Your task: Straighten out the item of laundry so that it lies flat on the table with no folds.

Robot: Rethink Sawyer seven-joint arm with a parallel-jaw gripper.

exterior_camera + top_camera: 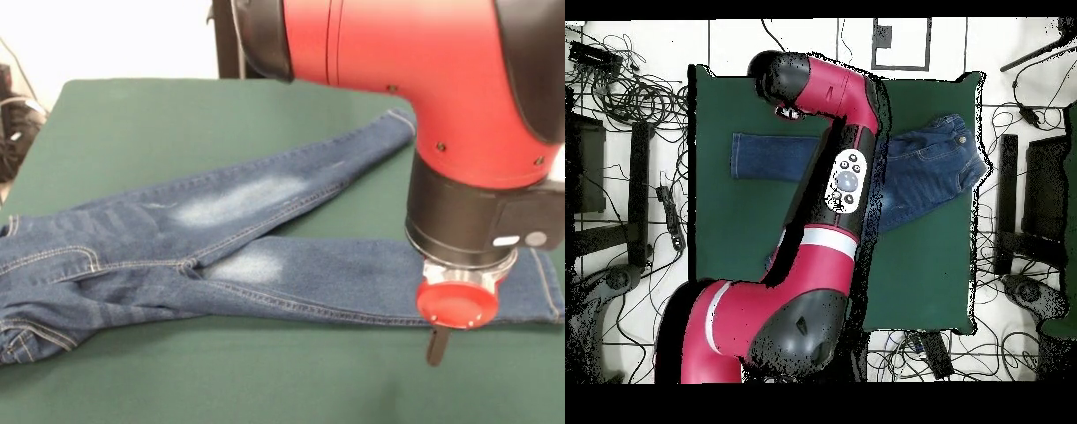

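the large dark green felt-covered table carries a small pair of blue denim jeans with faded whitish thigh patches, legs spread apart in a v, waistband at the table's edge. the red and black robot arm reaches over them. its gripper hangs at the nearer leg's long side edge; only one dark fingertip shows, so i cannot tell its state.

One pair small blue denim jeans, two legs, two faded whitish thigh patches. One large dark green felt-covered table with rounded corners. One red and black robot arm; one gripper at its end. Tangled black cables on floor, too many to count.
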